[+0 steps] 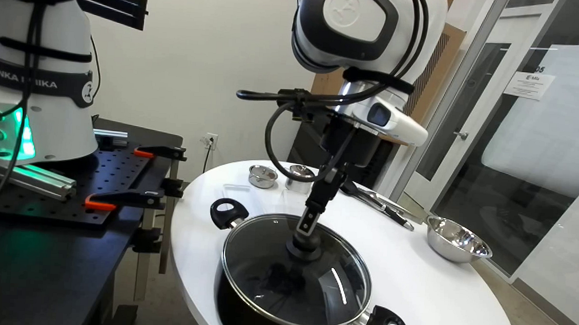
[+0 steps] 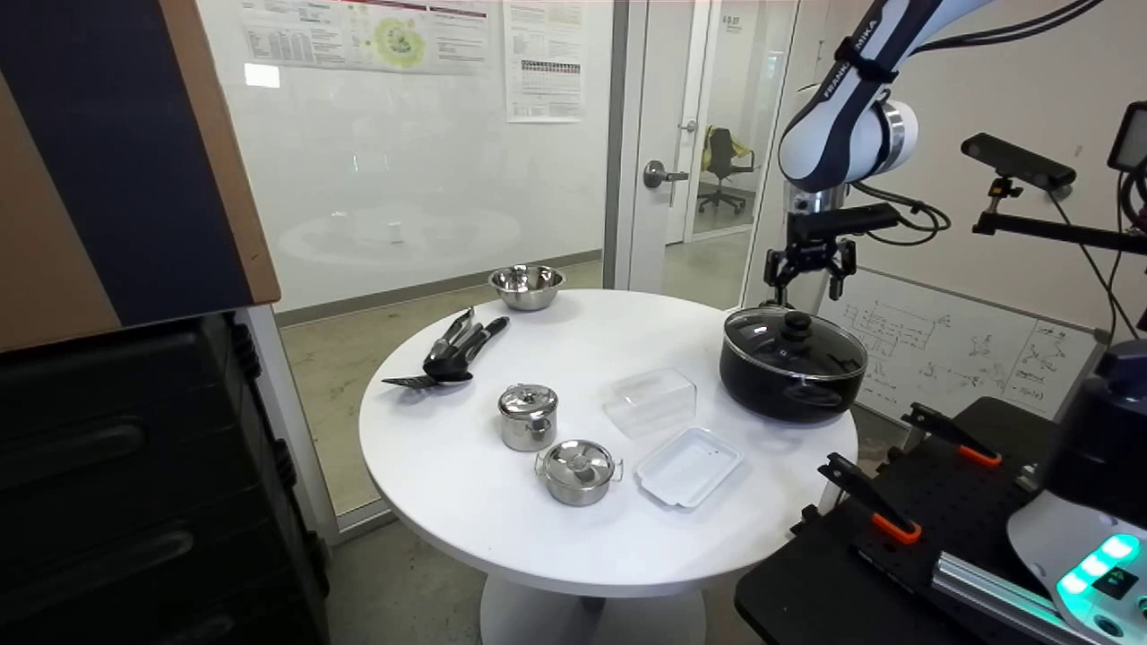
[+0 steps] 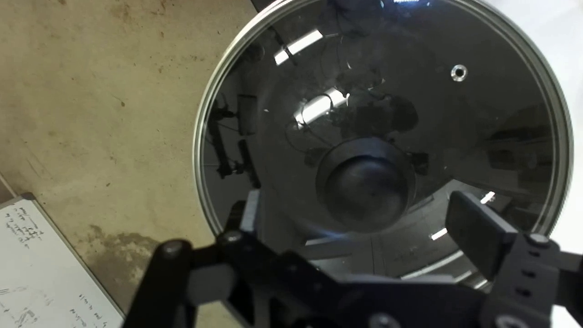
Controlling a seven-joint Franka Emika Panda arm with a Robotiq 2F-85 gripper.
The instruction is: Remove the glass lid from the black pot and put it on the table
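Note:
The glass lid [image 1: 261, 259] lies on the black pot [image 1: 237, 302], its dark knob up; both also show in an exterior view, the lid [image 2: 762, 348] and the pot [image 2: 762, 390]. The pot stands near the edge of the white round table [image 1: 425, 290]. My gripper [image 3: 362, 218] is open and empty above the lid. In the wrist view the knob [image 3: 366, 193] shows between and just ahead of the spread fingers, apart from both. In an exterior view the gripper [image 2: 808, 296] hangs over the pot's middle, higher than the knob. The inside of the pot is hard to see through the lid.
On the table are two small steel pots [image 2: 529, 421] [image 2: 578, 475], a clear plastic box [image 2: 652, 401], a white tray [image 2: 690, 468], dark utensils [image 2: 461, 349] and a steel bowl [image 2: 527, 288]. A dark bench [image 1: 36, 264] with orange clamps stands beside the table.

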